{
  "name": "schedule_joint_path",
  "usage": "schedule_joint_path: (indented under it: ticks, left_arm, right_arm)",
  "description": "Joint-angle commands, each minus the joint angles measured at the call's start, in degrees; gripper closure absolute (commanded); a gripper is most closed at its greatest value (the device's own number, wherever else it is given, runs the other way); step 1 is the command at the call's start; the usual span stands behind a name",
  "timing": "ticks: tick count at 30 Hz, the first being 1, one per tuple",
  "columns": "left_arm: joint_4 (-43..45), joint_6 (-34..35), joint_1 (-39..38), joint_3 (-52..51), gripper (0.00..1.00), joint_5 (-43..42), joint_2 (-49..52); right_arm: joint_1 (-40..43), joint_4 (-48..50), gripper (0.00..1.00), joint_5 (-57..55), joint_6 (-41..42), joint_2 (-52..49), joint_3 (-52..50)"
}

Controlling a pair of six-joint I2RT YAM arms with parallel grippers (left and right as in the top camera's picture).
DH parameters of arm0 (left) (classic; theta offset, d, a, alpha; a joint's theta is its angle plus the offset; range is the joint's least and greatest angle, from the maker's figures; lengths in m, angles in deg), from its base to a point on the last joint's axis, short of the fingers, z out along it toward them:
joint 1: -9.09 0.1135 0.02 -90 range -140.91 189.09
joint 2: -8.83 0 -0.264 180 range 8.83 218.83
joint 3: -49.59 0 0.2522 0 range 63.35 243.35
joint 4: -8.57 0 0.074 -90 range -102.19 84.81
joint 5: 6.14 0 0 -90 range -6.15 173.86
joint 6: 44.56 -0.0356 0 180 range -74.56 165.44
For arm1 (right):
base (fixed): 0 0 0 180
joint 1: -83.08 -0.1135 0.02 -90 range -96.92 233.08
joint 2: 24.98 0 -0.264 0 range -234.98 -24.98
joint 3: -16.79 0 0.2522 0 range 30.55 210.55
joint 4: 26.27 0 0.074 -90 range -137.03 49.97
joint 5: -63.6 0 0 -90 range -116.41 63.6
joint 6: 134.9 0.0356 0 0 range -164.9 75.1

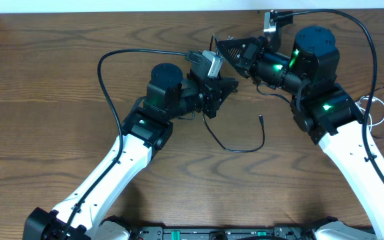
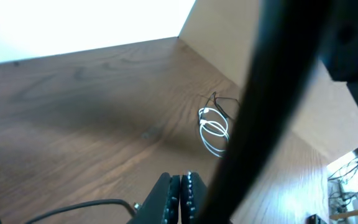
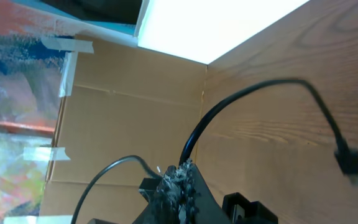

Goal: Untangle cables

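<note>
The black cable [image 1: 235,149] hangs curved above the wooden table [image 1: 45,100], its plug end [image 1: 261,119] free. Its other end runs under my left arm, hidden. The white cable [image 1: 373,110] lies coiled at the far right, partly behind my right arm; the left wrist view shows the white cable [image 2: 213,130] far ahead. My left gripper [image 1: 231,84] hovers mid-table, shut [image 2: 180,183], nothing visible between its pads. My right gripper [image 1: 219,44] faces it, shut [image 3: 183,169]. A black cord [image 3: 278,81] with a plug [image 3: 351,163] arcs up from behind its tips; I cannot tell whether it is pinched.
Thick arm cables [image 1: 369,40] loop at the left [image 1: 105,67] and over the right arm. Thin dark wires [image 2: 225,102] lie beside the white cable. A blurred dark band [image 2: 260,112] blocks part of the left wrist view. A cardboard wall [image 3: 129,112] borders the table.
</note>
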Motion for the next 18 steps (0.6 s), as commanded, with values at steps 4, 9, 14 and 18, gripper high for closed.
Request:
schedule_joint_path:
  ticks: [4, 9, 14, 18]
  left_arm:
    - [-4.9, -0.3, -0.1, 0.5, 0.92, 0.5, 0.0]
    - [-8.4, -0.4, 0.0, 0.5, 0.92, 0.5, 0.0]
    - [-9.0, -0.3, 0.3, 0.5, 0.93, 4.5, 0.0]
    - [-9.0, 4.1, 0.8, 0.5, 0.92, 7.0, -1.1]
  right_arm:
    - [2.8, -7.6, 0.79, -13.5, -8.4, 0.3, 0.3]
    - [5.4, -21.9, 0.66, -27.6, -17.8, -0.2, 0.3]
    - [6.2, -32.9, 0.67, -27.8, -42.8, -1.4, -0.3]
    - [6.1, -42.1, 0.62, -15.8, -78.7, -4.2, -1.1]
